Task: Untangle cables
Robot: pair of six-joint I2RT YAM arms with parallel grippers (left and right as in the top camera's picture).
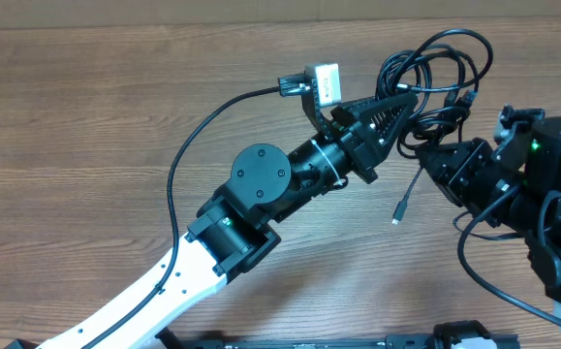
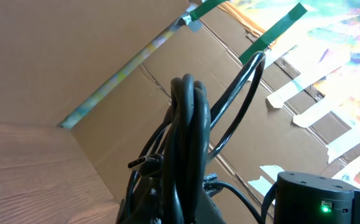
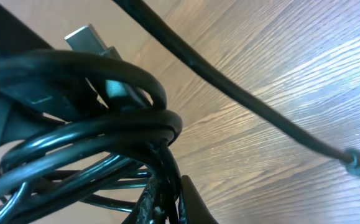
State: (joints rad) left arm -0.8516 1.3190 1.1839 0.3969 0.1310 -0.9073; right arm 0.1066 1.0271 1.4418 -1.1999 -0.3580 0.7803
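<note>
While aimed toward 2 o'clock in the overhead view, closed with the left hand [image 1: 408, 100] on the cables [image 1: 435, 66], both fingers drawn together into 1 narrow wedge around the black strands. Seen from the left wrist, rising straight out of that grip as a thick upright bundle, with 2 thinner loops arching off toward 1 o'clock and 1 small plug [image 2: 143, 163] poking out at 9 o'clock of the bundle. Behind it, cardboard wall [image 2: 55, 62] patched with green tape [image 2: 273, 34].

Just toward 5 o'clock of that grip, reaching in from the right edge and aimed at 10 o'clock, clamped likewise with the right hand [image 1: 423, 153] on the lower side of the same tangle. From the right wrist, crowded with glossy coils wrapped over each other, narrowing to a tight neck beside 1 dark finger [image 3: 192, 202] at 6 o'clock, with the 2nd finger visible on the other side of the neck. Silver-tipped connector [image 3: 83, 37] tucked into the coils at 11 o'clock.

Outward from the 2 hands: several open loops fanning toward 12 and 1 o'clock, and 1 loose strand dropping toward 7 o'clock from the right hand, ending in a small plug end [image 1: 396, 215]. Touching the tabletop [image 1: 86, 116] or hanging just above it: cannot tell. Farther out, at 10 o'clock of the left hand, grey camera box [image 1: 323, 82], with thick wire [image 1: 178, 165] curving away toward 7 o'clock alongside the white arm link [image 1: 154, 291].
</note>
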